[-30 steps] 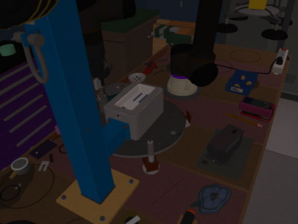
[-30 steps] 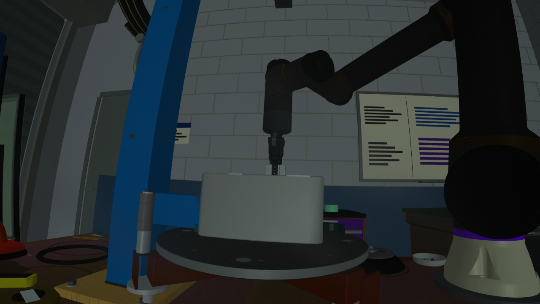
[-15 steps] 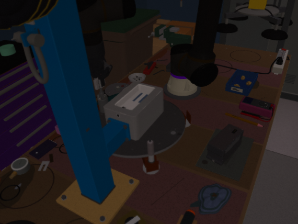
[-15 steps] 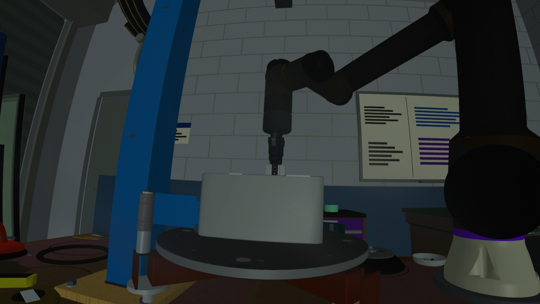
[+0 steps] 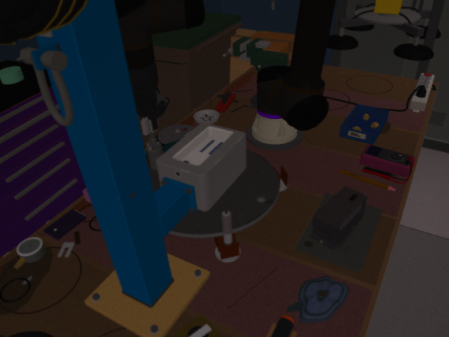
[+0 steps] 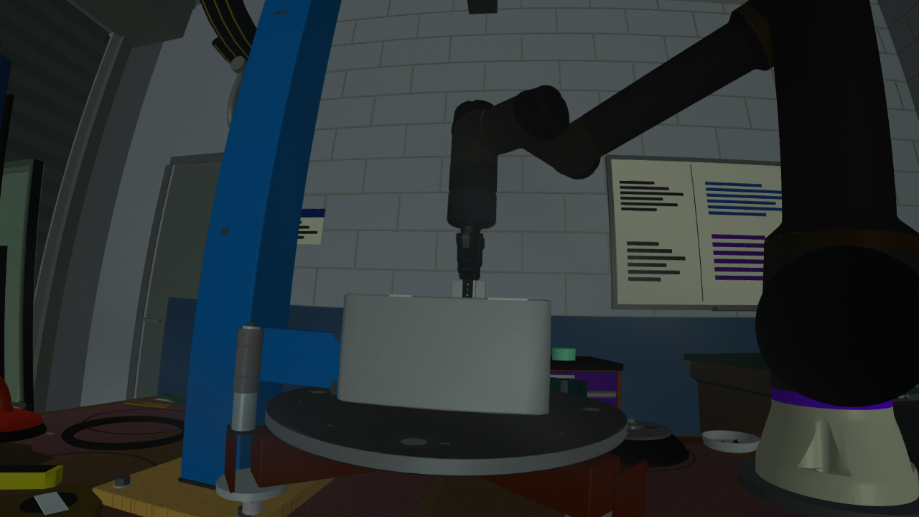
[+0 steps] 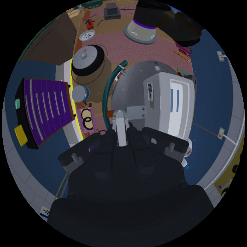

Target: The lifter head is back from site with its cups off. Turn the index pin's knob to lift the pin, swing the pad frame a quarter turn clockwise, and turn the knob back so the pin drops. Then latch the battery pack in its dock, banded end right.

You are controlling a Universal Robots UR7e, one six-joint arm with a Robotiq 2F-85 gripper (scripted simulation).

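Observation:
The grey dock housing [image 5: 205, 163] sits on the round dark pad frame [image 5: 240, 199], with its open battery bay facing up. My gripper [image 7: 121, 136] is behind the housing at the frame's far rim, its fingers closed on the index pin's knob, a narrow white upright handle [image 7: 121, 129] fixed there by a grey bracket [image 7: 136, 112]. A pad post stands upright on its red base at the frame's near edge. The dark battery pack [image 5: 339, 216] lies on a grey mat to the right; its banded end cannot be made out.
The blue hoist column [image 5: 106, 157] rises right beside the frame on the left, and its blue arm [image 5: 175, 200] joins the housing. My arm's base [image 5: 275, 128] stands behind the frame. A multimeter [image 5: 388, 157], a blue box [image 5: 364, 123] and a pencil [image 5: 366, 180] lie to the right.

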